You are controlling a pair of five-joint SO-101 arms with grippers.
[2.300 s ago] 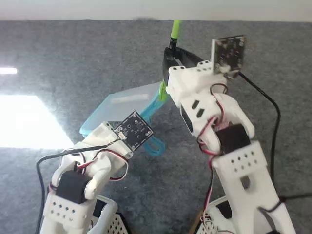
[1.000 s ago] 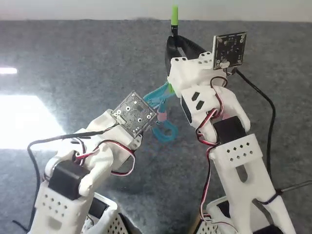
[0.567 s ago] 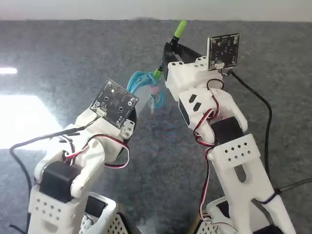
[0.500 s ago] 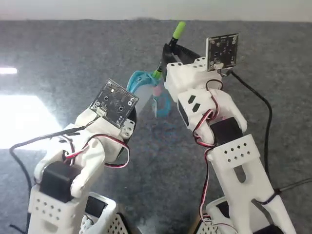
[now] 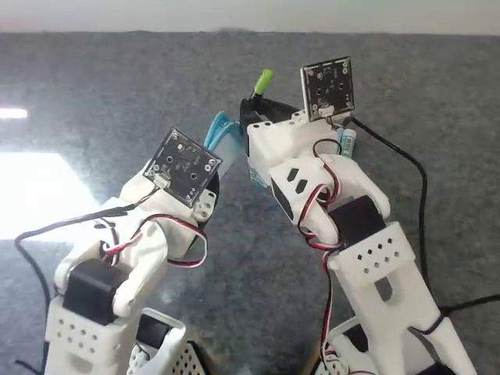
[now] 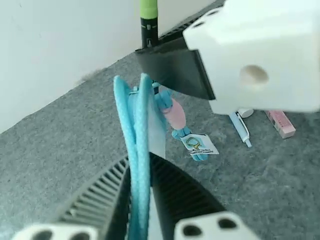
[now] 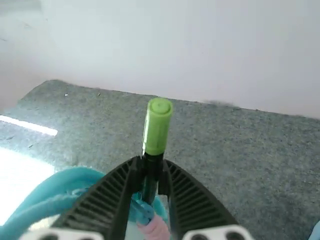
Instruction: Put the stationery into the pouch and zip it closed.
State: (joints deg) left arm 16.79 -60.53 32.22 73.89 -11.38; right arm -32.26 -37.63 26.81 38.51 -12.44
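Note:
The light blue pouch (image 5: 221, 129) is lifted off the grey mat and stands on edge, with my left gripper (image 6: 141, 165) shut on its blue rim (image 6: 142, 120). A pink zipper pull (image 6: 175, 112) and a paper tag (image 6: 197, 144) hang from it. My right gripper (image 7: 148, 167) is shut on a black pen with a green cap (image 7: 157, 125), held upright right beside the pouch's top edge (image 7: 65, 195). In the high view the green cap (image 5: 263, 80) pokes up above the right gripper (image 5: 254, 109), close to the pouch.
On the mat behind the right arm lie a white and blue pen (image 5: 348, 143), also in the left wrist view (image 6: 240, 125), and a pink eraser (image 6: 281, 122). The mat ends at a white wall at the far side.
The left arm lifted the pouch off the mat and stood it on edge. The right arm swung left with the green-capped pen, closing on the pouch and uncovering the white and blue pen.

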